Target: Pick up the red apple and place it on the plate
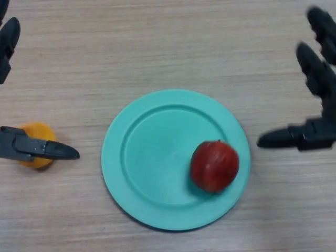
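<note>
Now we see the red apple (pixel 214 165) resting on the teal plate (pixel 152 157), toward its lower right rim. At the frame's right edge our right hand (pixel 315 105) is spread wide, empty. At left, our left hand (pixel 31 148) is spread above an orange fruit (pixel 37 132).

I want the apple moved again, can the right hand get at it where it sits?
Probably yes: the apple sits on the plate's right side, the open right hand is beside it, and nothing lies between them.
</note>
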### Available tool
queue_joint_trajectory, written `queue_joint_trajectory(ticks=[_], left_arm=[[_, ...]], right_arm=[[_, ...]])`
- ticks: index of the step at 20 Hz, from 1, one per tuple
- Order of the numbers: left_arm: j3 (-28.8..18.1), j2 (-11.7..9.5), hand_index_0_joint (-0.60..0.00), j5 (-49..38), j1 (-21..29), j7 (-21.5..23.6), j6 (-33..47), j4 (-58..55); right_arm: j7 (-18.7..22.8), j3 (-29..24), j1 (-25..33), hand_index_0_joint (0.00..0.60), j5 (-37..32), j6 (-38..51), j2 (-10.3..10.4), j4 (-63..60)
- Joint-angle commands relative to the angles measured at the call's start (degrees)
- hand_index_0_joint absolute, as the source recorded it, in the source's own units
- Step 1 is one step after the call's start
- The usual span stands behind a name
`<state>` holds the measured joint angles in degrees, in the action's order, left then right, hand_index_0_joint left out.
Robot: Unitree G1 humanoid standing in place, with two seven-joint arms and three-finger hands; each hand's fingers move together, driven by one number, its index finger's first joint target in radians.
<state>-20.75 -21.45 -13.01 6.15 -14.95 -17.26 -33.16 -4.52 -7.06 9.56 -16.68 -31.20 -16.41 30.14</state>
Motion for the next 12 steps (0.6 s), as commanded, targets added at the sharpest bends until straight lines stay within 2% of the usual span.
queue_joint_trajectory(ticks=[1, 3, 4, 7, 8, 12], left_arm=[[-1.1, -2.5, 0.000, -1.8, 2.6, 3.5, 6.6, -0.7], [-0.1, -2.6, 0.000, -2.5, 3.1, 3.1, 5.6, -0.6], [0.6, -2.6, 0.000, -2.1, 3.1, 2.5, 5.2, -0.5], [2.4, -2.1, 0.000, 1.4, 3.4, 2.5, 3.5, 0.3], [2.5, -1.8, 0.000, 0.8, 4.0, 2.9, 0.9, -1.0], [1.0, -2.3, 0.000, -1.6, 4.2, 3.1, 0.6, -1.2]], right_arm=[[-2.6, -3.9, 0.7, 0.000, -0.6, 10.4, -2.3, 4.6], [-3.4, -4.7, 0.7, 0.000, 0.0, 9.9, -2.9, 5.6], [-5.7, -4.0, -0.5, 0.000, 2.4, 10.8, -3.2, 5.7], [-8.0, -4.0, -1.3, 0.000, 3.9, 9.0, -2.6, 7.0], [-8.7, -4.1, -1.7, 0.000, 4.4, 8.0, -2.5, 8.2], [-9.9, -3.5, -1.6, 0.000, 5.8, 7.8, -2.2, 9.6]])
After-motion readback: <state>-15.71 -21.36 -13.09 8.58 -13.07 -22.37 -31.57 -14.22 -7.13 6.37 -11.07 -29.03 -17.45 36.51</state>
